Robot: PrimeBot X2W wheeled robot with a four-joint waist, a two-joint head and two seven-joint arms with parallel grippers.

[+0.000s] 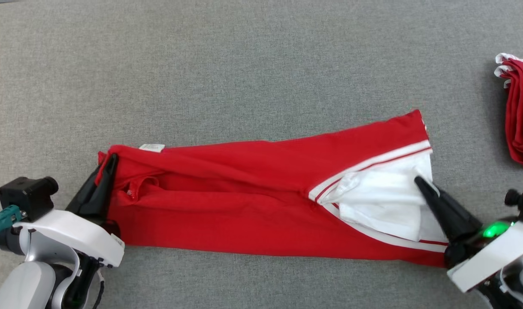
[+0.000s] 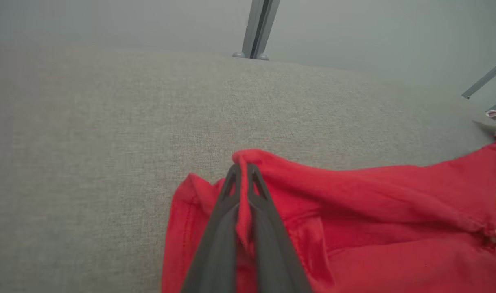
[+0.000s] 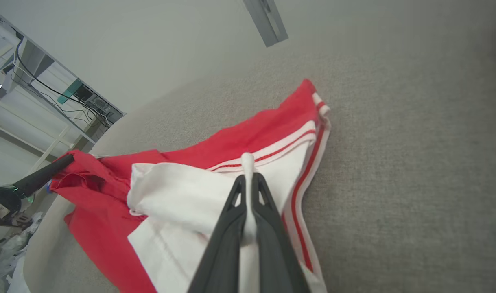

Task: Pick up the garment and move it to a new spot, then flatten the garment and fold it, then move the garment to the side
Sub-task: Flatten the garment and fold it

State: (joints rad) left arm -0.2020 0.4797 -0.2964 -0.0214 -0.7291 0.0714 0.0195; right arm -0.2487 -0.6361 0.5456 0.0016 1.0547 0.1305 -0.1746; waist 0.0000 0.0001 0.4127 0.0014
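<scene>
A red garment [image 1: 252, 201] with white panels and red-and-white stripes lies stretched left to right across the grey cloth-covered table [image 1: 244, 64]. My left gripper [image 1: 112, 158] is shut on the garment's red left edge, the fold pinched between its fingers [image 2: 231, 191]. At the other end, my right gripper [image 1: 417, 180] is shut on the white fabric, a white fold showing between its fingers [image 3: 231, 199]. In the right wrist view the garment [image 3: 239, 142] runs away toward the left gripper [image 3: 68, 159] at the far end.
A stack of folded red garments [image 1: 518, 116] with white trim sits at the table's right edge. Beyond the table stand a grey metal post [image 2: 258, 28] and shelving with cables [image 3: 36, 93]. Bare grey table surface stretches behind the garment.
</scene>
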